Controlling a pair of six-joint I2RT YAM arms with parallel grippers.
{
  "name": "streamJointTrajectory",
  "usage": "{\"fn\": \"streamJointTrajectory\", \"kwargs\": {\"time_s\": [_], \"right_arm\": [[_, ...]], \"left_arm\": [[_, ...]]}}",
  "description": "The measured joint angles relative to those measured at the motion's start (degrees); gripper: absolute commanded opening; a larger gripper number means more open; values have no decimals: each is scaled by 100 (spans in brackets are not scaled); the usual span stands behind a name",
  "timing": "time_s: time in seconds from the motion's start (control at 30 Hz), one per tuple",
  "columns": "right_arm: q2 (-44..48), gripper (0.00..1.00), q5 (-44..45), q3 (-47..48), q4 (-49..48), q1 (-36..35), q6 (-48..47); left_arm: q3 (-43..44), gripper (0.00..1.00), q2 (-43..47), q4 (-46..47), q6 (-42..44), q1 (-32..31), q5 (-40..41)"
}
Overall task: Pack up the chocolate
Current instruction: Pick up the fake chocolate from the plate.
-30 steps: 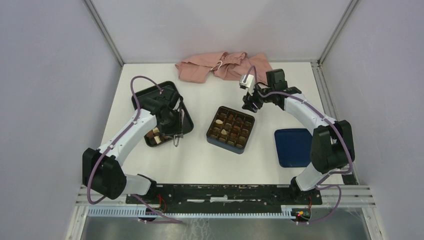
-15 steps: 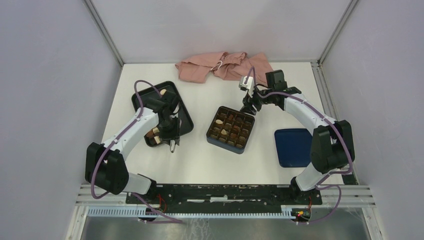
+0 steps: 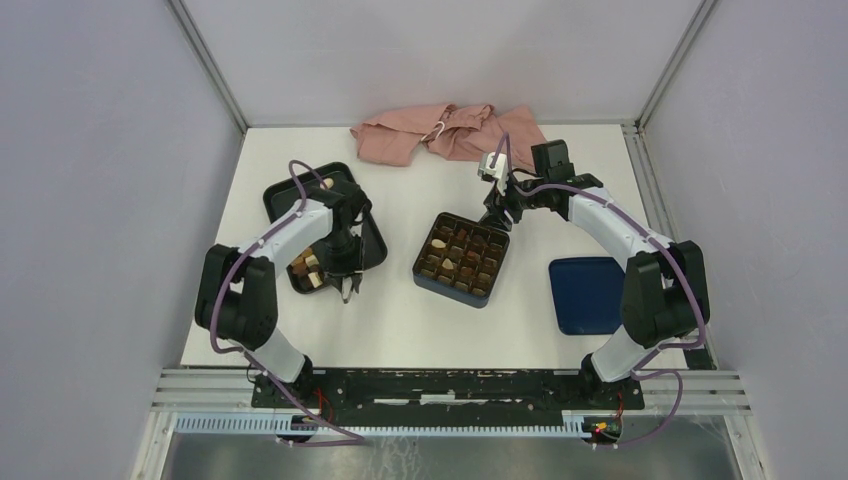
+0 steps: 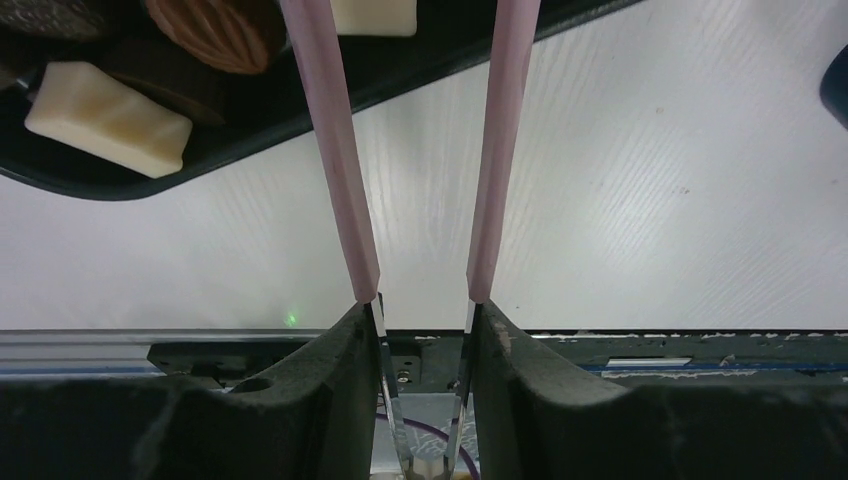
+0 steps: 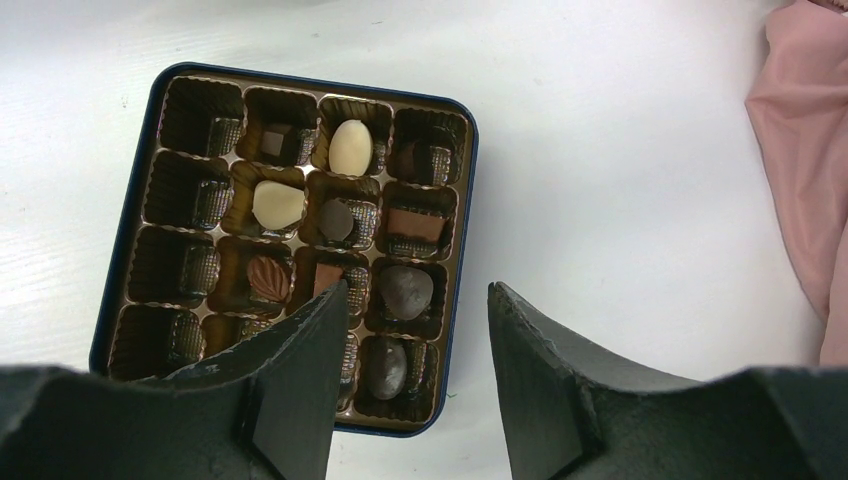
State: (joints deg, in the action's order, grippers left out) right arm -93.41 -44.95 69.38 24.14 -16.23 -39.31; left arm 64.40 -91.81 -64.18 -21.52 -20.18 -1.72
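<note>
1. Right wrist view: the chocolate (image 5: pixel 350 147) already packed sits in the brown gridded insert of the dark blue square box (image 5: pixel 462 200). It includes two cream-white pieces, a ribbed light-brown one and several dark ones. Most cells of the left column look empty.
2. Left wrist view: more chocolate lies loose in the black rimmed tray (image 4: pixel 120 188). One cream-white block (image 4: pixel 105 118) sits beside a ribbed brown round piece (image 4: pixel 215 30).
3. The right gripper (image 5: pixel 415 300) hangs above the box's far right corner, its dark fingers partly open and nothing between them.
4. The left gripper (image 4: pixel 412 60) reaches over the tray's rim. The long pink arms of the tongs it holds stand apart, and their tips run out of view.
5. From the top external view, the box lies mid-table between the tray and a dark blue lid (image 3: pixel 587 293). A pink cloth (image 3: pixel 445 132) is bunched at the far edge.
</note>
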Motion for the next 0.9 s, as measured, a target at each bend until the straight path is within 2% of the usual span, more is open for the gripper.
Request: {"fn": "streamJointTrajectory", "kwargs": {"time_s": [0.3, 0.9], "right_arm": [[4, 59, -15, 0, 4, 0, -2], [7, 59, -66, 0, 31, 0, -2]], "left_arm": [[317, 44, -304, -2, 85, 245, 170], [439, 46, -815, 4, 92, 291, 221]]}}
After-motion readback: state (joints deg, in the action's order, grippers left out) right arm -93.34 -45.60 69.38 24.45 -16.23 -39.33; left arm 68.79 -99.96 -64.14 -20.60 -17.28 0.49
